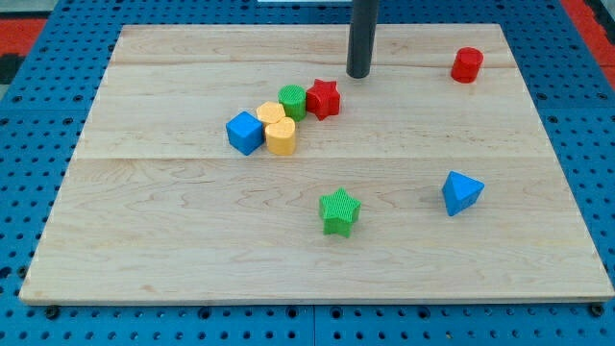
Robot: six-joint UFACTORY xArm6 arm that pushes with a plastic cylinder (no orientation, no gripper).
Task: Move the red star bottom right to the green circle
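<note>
**Ana:** Camera view first: where does my tip [358,75] stand?

**Ben:** On the far half of the desk [173,231], just beyond the red star [324,98] and slightly to its right. A small gap shows between them, so they look apart, not touching.

**Ana:** And the star itself?

**Ben:** It sits at the right end of a tight cluster, pressed against the green circle [292,101]. Two yellow blocks [278,130] lie nearer and to the left of that circle, with the blue cube [245,133] at the cluster's left end.

**Ana:** So what does the step ask for?

**Ben:** The star is beside the circle on its right, but it needs to end nearer to us as well. I judge a short push from the far side, aimed towards us, does it. Meet the star squarely on its far face, a little left of centre if anything, so it slides near and right without rolling into the circle.

**Ana:** Risks?

**Ben:** Pushing leftwards would shove the whole cluster along. Keep the stroke short.

**Ana:** Any hand to report?

**Ben:** None exists on this arm; it ends in a bare rod, so nothing is spread, pressed together or pinching. The green star [339,210], blue pyramid [461,191] and red cylinder [467,64] lie well apart from the path.
</note>
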